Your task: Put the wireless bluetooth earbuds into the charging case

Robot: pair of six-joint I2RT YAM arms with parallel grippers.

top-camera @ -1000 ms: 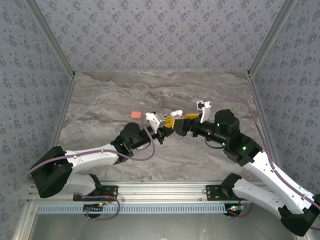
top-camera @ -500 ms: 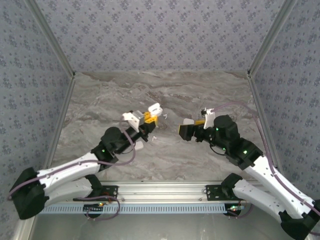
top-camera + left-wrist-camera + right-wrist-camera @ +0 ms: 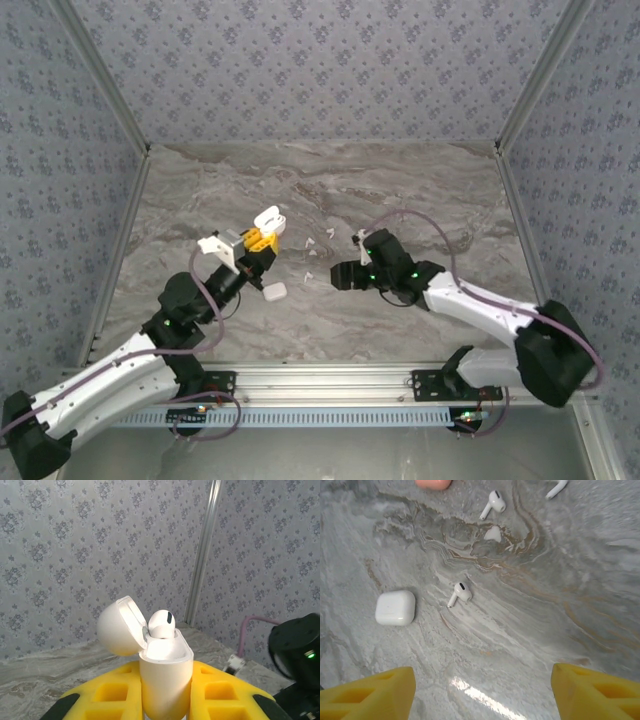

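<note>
Left end effector (image 3: 165, 702) clamps the open charging case (image 3: 165, 667) holding one earbud (image 3: 161, 624).

I see walls (image 3: 320, 70): grey floral paper | table (image 3: 200, 200): glossy grey marble | posts (image 3: 100, 75): metal | rail (image 3: 330, 378): aluminium

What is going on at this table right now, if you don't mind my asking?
The left end effector is shut on an open white charging case, held up off the table with one white earbud seated in it. The right end effector hangs open above the marble tabletop, holding nothing, over a loose white earbud that lies near a closed white case. More loose earbuds lie farther off.
</note>
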